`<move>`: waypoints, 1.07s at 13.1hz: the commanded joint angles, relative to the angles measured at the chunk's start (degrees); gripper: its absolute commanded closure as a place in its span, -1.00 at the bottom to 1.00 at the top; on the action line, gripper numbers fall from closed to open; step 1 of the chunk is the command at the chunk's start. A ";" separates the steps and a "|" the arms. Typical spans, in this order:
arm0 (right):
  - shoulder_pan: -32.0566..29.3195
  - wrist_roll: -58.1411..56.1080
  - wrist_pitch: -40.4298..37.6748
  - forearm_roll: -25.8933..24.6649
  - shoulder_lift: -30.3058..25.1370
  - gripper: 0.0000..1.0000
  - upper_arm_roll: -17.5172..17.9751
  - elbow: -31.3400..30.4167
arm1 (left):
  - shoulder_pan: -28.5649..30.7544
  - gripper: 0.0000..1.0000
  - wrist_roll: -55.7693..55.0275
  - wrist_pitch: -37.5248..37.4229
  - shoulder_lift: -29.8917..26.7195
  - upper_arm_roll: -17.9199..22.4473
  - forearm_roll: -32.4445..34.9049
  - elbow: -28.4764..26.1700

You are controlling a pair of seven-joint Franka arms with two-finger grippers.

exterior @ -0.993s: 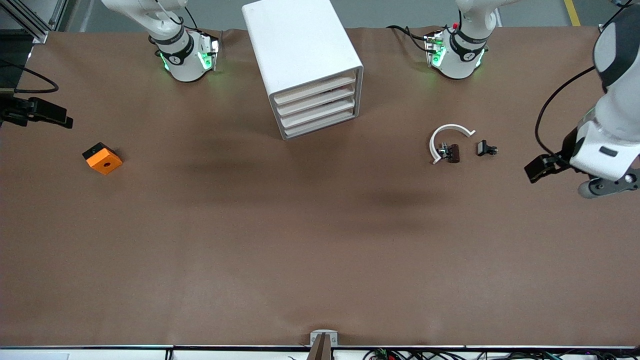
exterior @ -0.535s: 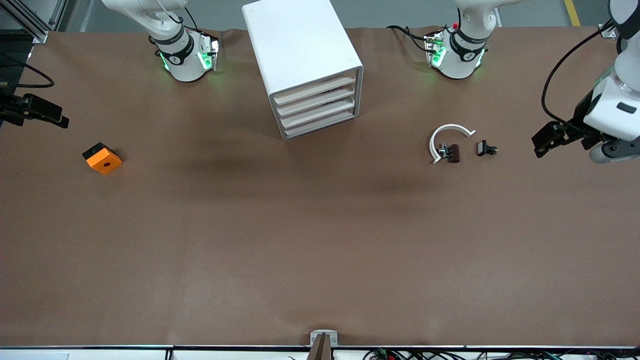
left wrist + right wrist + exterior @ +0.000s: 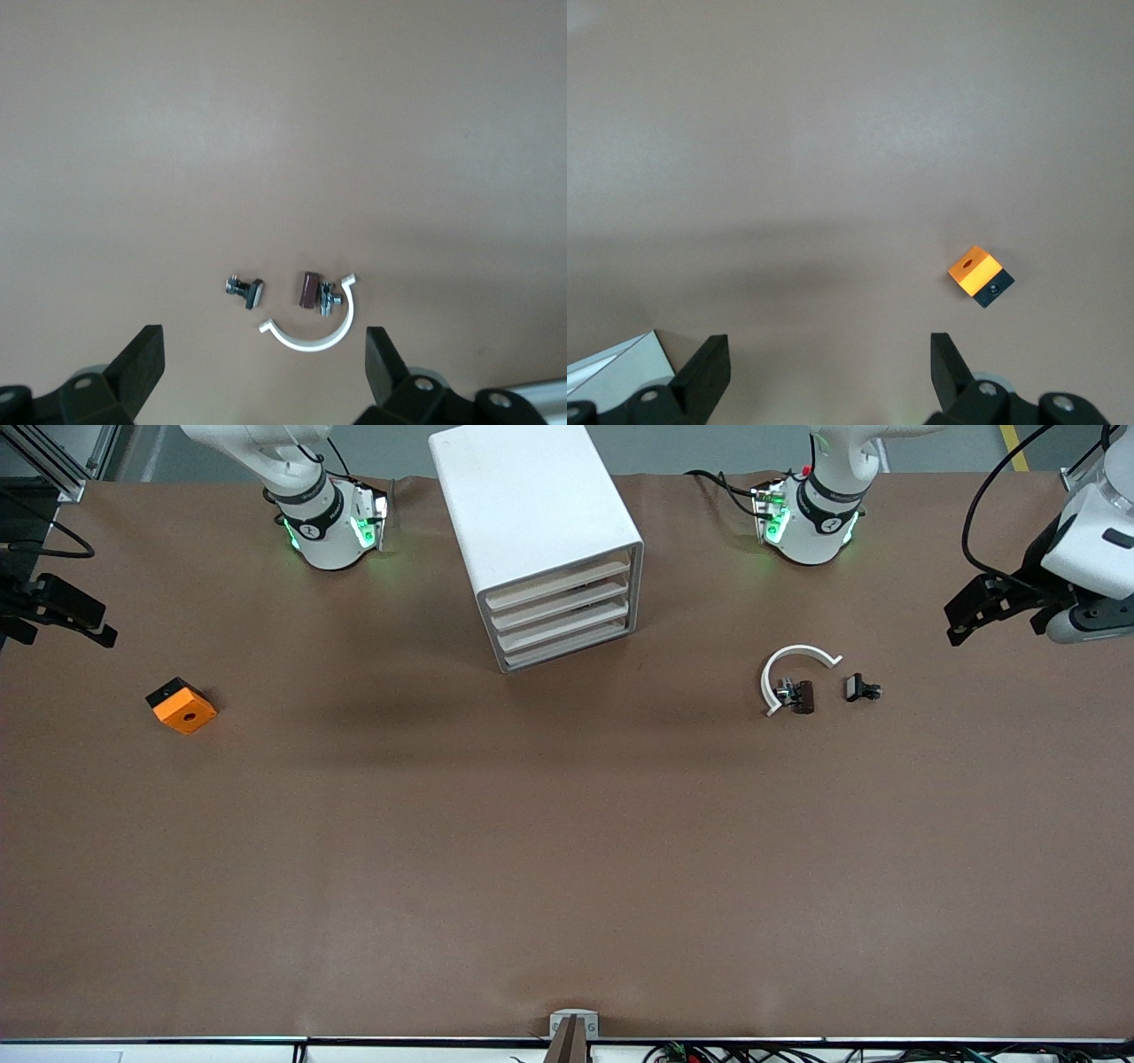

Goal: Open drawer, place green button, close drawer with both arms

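Left gripper [image 3: 961, 613] and right gripper [image 3: 84, 615] raised at table ends, fingers spread wide

Pretty sure I'm in a robotics lab; my two bases [image 3: 332, 527] are bolted onto a brown-covered table [image 3: 567, 850]; aluminium framing [image 3: 53, 460], loose cables [image 3: 709, 1052] and grey floor with yellow tape [image 3: 1014, 447] surround it.

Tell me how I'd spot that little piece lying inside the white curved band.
Start at the white cabinet, then look toward the left arm's end of the table, a bit nearer the front camera, for the white curved band. The brown-bodied piece lies within its curve. Its neighbour, a black clip, lies apart, outside the band.
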 commanded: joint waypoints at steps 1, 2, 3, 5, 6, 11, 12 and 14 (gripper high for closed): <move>-1.70 -0.58 2.20 -0.14 -4.17 -1.00 1.10 -5.21 | -0.70 -1.00 1.73 -1.78 -2.46 1.13 -1.79 -1.25; -1.78 -0.58 2.46 -0.23 -4.78 -1.00 1.28 -5.90 | -0.79 -1.00 1.73 -2.05 -2.81 1.22 -2.23 -1.16; -1.79 -0.58 3.25 -0.14 -5.40 -1.00 1.45 -6.96 | -0.70 -1.00 1.73 -2.05 -2.73 1.30 -2.33 -0.90; -1.79 -0.58 3.78 -0.14 -6.28 -1.00 1.46 -8.02 | -0.26 -1.00 1.73 -2.05 -2.55 1.22 -3.64 -0.46; -1.79 -0.58 3.70 -0.14 -6.28 -1.00 1.46 -7.93 | -0.09 -1.00 1.73 -2.05 -2.20 1.22 -3.82 0.24; -1.79 -0.49 1.25 -0.14 -6.37 -1.00 1.37 -6.97 | 0.00 -1.00 1.99 -2.05 -0.09 1.31 -3.12 1.12; -1.26 -0.40 0.45 -0.06 -6.20 -1.00 0.93 -6.36 | 0.00 -1.00 2.52 -2.05 0.00 1.31 -2.94 1.12; -1.35 0.12 0.01 -0.06 -6.19 -1.00 1.10 -5.91 | 0.00 -1.00 3.40 -2.14 0.00 1.31 -2.85 1.13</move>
